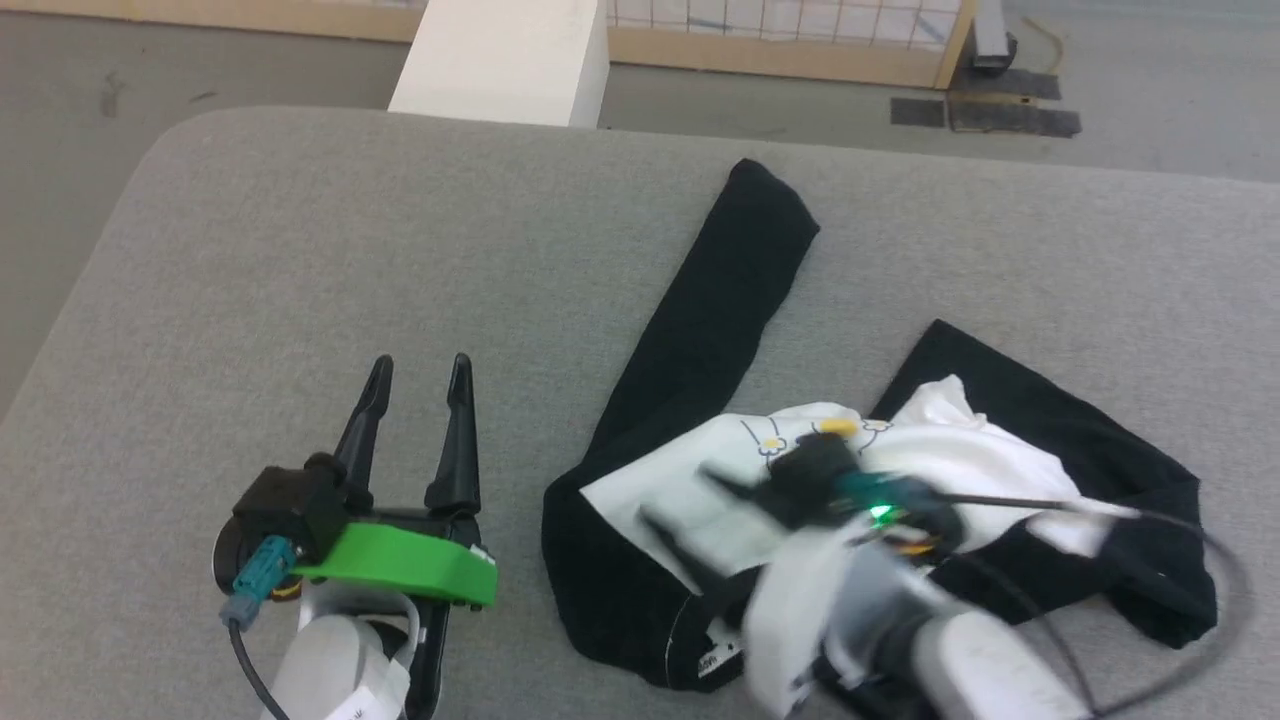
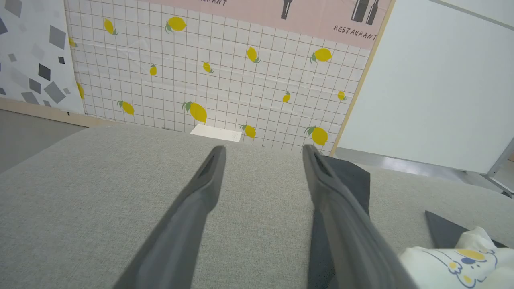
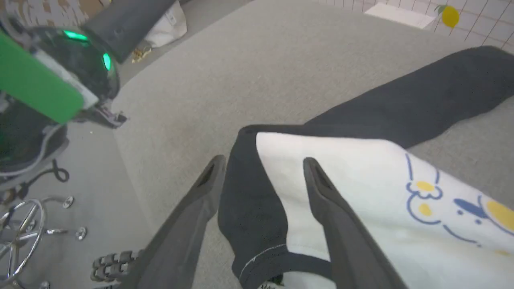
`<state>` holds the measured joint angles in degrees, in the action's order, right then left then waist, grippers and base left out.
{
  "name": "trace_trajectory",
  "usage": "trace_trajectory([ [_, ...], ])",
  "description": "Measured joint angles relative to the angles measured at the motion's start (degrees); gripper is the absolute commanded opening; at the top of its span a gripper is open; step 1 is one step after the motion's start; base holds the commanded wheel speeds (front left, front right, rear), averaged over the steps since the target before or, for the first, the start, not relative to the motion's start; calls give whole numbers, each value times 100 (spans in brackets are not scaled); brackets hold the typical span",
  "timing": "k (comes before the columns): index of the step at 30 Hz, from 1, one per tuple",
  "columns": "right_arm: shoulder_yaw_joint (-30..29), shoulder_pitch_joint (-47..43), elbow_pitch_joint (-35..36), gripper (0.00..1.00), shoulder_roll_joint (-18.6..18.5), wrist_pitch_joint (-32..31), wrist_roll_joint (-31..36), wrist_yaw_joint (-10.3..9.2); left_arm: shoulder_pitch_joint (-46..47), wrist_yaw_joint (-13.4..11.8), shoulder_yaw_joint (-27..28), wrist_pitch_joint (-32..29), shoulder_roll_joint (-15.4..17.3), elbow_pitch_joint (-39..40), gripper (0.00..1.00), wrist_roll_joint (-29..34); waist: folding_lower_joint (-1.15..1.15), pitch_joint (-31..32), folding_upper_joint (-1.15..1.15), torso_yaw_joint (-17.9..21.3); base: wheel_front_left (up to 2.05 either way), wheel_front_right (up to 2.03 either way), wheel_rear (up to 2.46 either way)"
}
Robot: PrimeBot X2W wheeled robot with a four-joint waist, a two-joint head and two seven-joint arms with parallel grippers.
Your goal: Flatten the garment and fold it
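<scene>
The garment (image 1: 960, 460) lies crumpled on the right half of the grey table (image 1: 300, 250), white body bunched up with the blue-and-yellow print (image 1: 770, 440) on top. One black sleeve (image 1: 720, 300) stretches toward the far edge. My right gripper (image 1: 675, 495), blurred, hovers over the garment's left part with its fingers pointing left. In the right wrist view it (image 3: 263, 160) stands open above the black-and-white cloth (image 3: 341, 168), holding nothing. My left gripper (image 1: 418, 375) rests open over bare table left of the garment. The left wrist view has it (image 2: 264, 149) open beside the sleeve (image 2: 349, 176).
A white block (image 1: 500, 60) stands beyond the table's far edge, with a gridded panel (image 1: 790, 20) behind it. The table's rounded left corner (image 1: 170, 140) drops to grey floor. A chair base with castors (image 3: 24, 224) sits on the floor beside the table.
</scene>
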<state>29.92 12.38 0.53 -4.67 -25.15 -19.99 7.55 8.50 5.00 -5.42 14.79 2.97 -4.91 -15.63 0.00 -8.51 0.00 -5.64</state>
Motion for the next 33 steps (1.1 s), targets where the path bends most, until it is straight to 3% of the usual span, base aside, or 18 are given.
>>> trace_trajectory([
  [5, -1388, -491, 688, 100, 93, 1045, 189, 0, -112, 45, 34, 0, 1, -118, 100, 47, 0, 144, 0, 178, 0, 0, 0],
  [11, -3025, -1080, 868, 100, 147, 1867, 800, 0, -40, 120, -269, -227, 70, -872, 100, 163, 0, 241, 0, 480, 0, 0, 0],
  [22, -3211, -1115, 778, 100, 165, 2065, 546, 0, 1656, 197, -906, -2757, 459, -2442, 100, 240, 0, -64, 0, 924, 0, 0, 0],
  [30, -3059, -906, 613, 100, 171, 2243, 374, 0, 2563, 156, -1034, -5169, 512, -3078, 100, -93, -1, -425, 0, 1232, 0, 0, 0],
  [31, -3062, -889, 592, 100, 170, 2267, 369, 0, 2629, 157, -1039, -5434, 544, -3059, 45, -148, 0, -466, 0, 1263, 0, 0, 0],
  [32, -3065, -881, 576, 100, 170, 2274, 369, 0, 2674, 157, -1036, -5616, 570, -3025, 5, -188, 0, -496, 0, 1287, 0, 0, 0],
  [33, -3069, -876, 553, 100, 171, 2290, 369, 0, 2683, 160, -1017, -5745, 597, -2934, 0, -274, 0, -528, 0, 1312, 0, 0, 0],
])
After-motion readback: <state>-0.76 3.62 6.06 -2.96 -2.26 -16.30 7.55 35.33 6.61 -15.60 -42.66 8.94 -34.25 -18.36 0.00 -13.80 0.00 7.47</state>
